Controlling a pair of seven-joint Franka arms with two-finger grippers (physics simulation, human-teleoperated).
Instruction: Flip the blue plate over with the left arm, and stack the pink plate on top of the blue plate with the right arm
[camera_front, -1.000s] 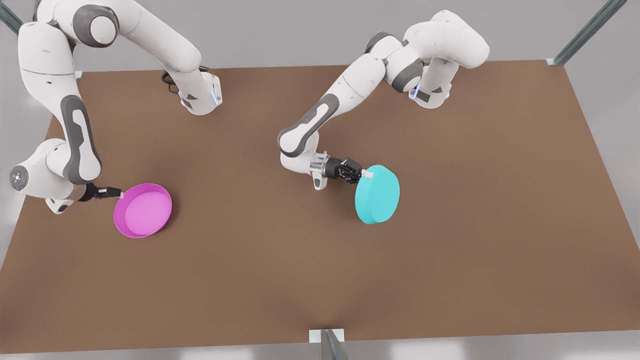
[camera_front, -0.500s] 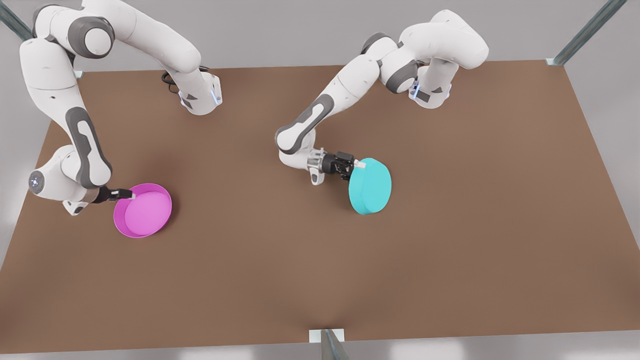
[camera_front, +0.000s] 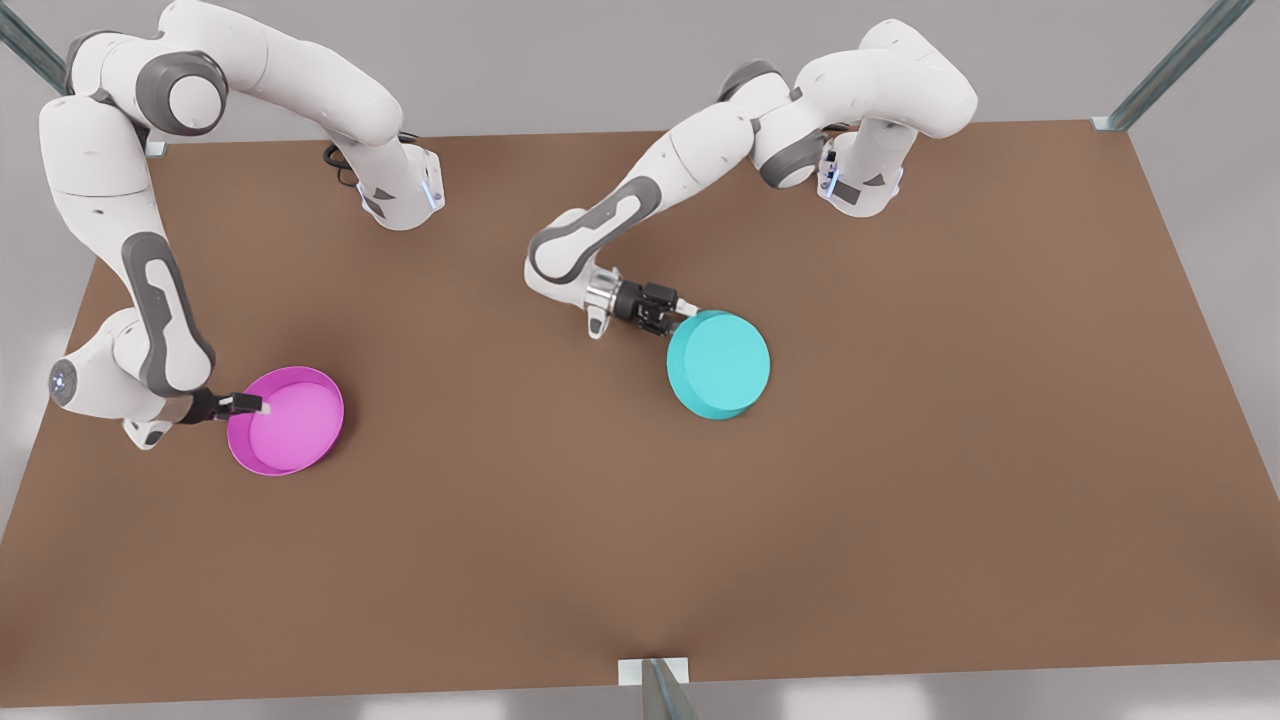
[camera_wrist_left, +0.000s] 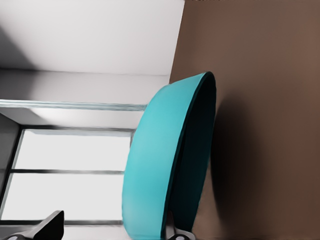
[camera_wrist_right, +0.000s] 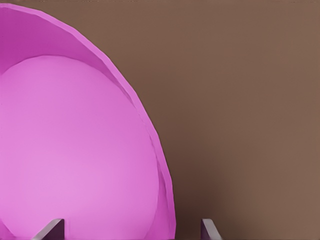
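**Blue plate being released, pink plate straddled**

Left hand (camera_front: 690, 308) releases the rim of the blue plate (camera_front: 718, 364), base up, tilted, mid-tabletop (camera_front: 900, 450); open room all around. Right hand (camera_front: 262, 406), fingers spread, straddles the rim of the pink plate (camera_front: 288, 422), flat near the front view's left edge.
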